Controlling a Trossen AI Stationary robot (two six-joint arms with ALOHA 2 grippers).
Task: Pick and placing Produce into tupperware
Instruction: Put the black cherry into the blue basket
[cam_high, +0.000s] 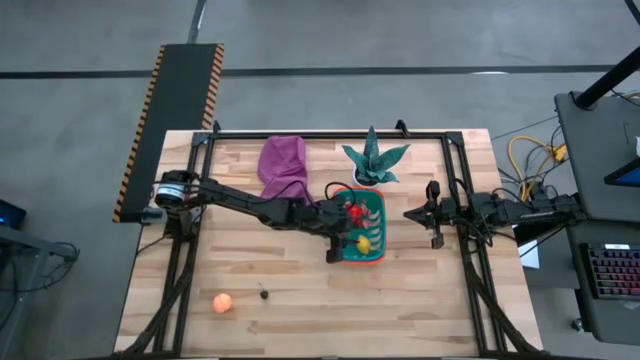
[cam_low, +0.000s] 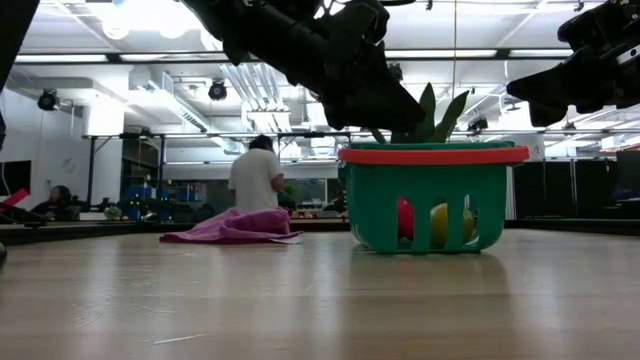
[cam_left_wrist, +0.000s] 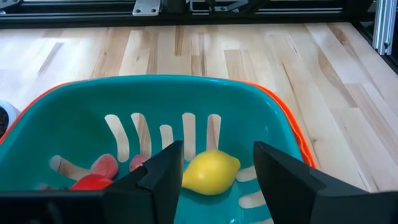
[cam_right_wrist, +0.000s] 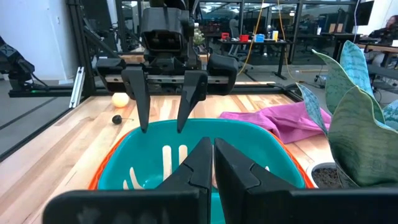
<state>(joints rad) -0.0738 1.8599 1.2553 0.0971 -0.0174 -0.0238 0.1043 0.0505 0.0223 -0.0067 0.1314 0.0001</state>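
Overhead, the left gripper (cam_high: 352, 228) hangs above the teal basket (cam_high: 378, 222) and covers much of its interior, so the contents there read only as patches of red and yellow. Its wrist camera shows more: the two dark fingers (cam_left_wrist: 163, 177) stand parted with nothing between them, directly over a yellow lemon (cam_left_wrist: 210, 172) lying on the basket floor. A red fruit (cam_left_wrist: 93, 182) and two pink pieces (cam_left_wrist: 104, 165) lie beside the lemon, partly cut off by the finger and the lower picture edge (their full shapes cannot be made out).

At table height, the lemon (cam_low: 447, 224) and the red fruit (cam_low: 404, 219) show only in strips through the wall slots of the basket (cam_low: 430, 195); the arm above is a dark silhouette against the ceiling lights.

The right gripper (cam_high: 410, 214) waits just beside the basket, on the side away from the left arm, jaws pressed together and empty.

Two items remain on the bare wood table (cam_high: 300, 290), well apart from the basket: an orange ball (cam_high: 222, 303) and a tiny dark piece (cam_high: 264, 293), too small to identify.

A purple cloth (cam_high: 284, 168) and a spiky potted plant (cam_high: 373, 160) sit near the basket. A person (cam_low: 256, 178) stands in the room behind.

No brand, label or writing is legible anywhere.
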